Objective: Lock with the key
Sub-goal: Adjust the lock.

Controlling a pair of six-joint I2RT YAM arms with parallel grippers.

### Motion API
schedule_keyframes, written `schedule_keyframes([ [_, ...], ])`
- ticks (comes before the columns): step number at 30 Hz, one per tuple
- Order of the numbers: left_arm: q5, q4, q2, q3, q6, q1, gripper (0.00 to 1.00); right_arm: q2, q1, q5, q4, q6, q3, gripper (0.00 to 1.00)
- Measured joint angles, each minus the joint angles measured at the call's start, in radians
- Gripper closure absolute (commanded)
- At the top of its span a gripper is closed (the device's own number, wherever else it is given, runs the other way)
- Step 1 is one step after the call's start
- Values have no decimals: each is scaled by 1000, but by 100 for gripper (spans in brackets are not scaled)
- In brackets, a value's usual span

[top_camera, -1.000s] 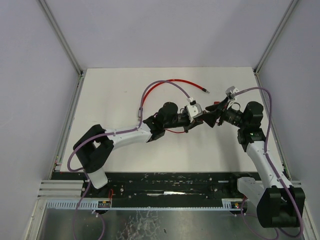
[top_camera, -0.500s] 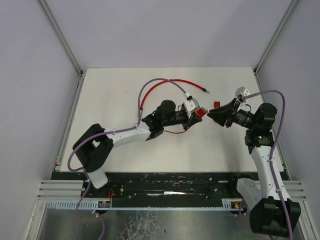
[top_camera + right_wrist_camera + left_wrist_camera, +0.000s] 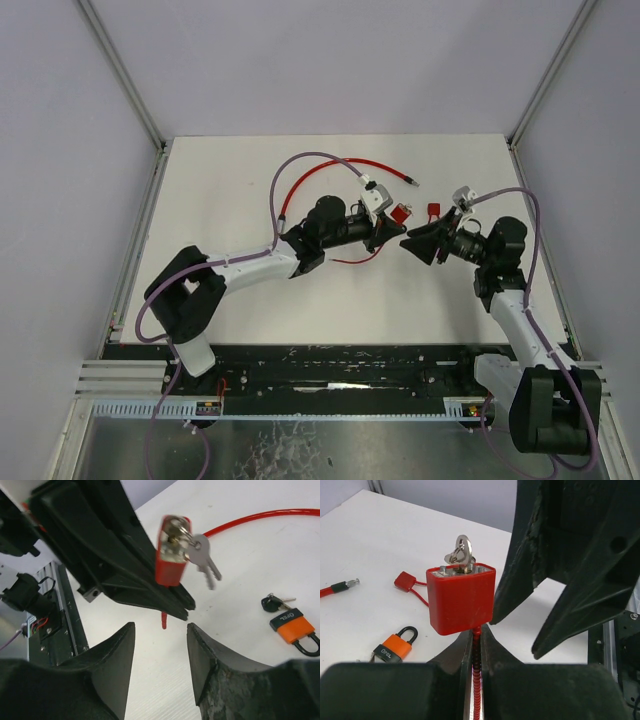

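A red padlock [image 3: 461,600] stands upright above my left gripper [image 3: 476,632], which is shut on the lock's red cable shackle just under the body. A silver key [image 3: 462,555] sits in the keyhole on top, and a second key [image 3: 206,565] hangs from its ring. In the top view the red padlock [image 3: 401,216] is held over the middle of the table by the left gripper [image 3: 390,230]. My right gripper [image 3: 408,246] is close to the lock's right side. In its own view the right gripper [image 3: 161,630] stands open with nothing between its fingers, a little below the red padlock [image 3: 170,555].
A small orange padlock [image 3: 294,626] with a black-headed key [image 3: 272,602] lies on the table beside the arms. The red cable [image 3: 340,164] loops across the back of the table, and a red tag [image 3: 434,210] lies near the right gripper. Grey walls enclose the white table [image 3: 240,180].
The right gripper drew away from the lock to the right, then came back in low beside it. The left gripper kept its hold and turned the lock slightly.
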Motion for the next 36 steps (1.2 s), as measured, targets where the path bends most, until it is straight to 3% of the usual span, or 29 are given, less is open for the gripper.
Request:
schedule_keyframes([
  [9,1,24,0,0,-15,0,100,7,1,91,315,231,-86,40],
  [14,7,29,0,0,-18,-4,100,6,1,101,428,313,-94,42],
  [36,8,19,51,45,-13,-85,100,24,12,188,490,378,-113,52],
])
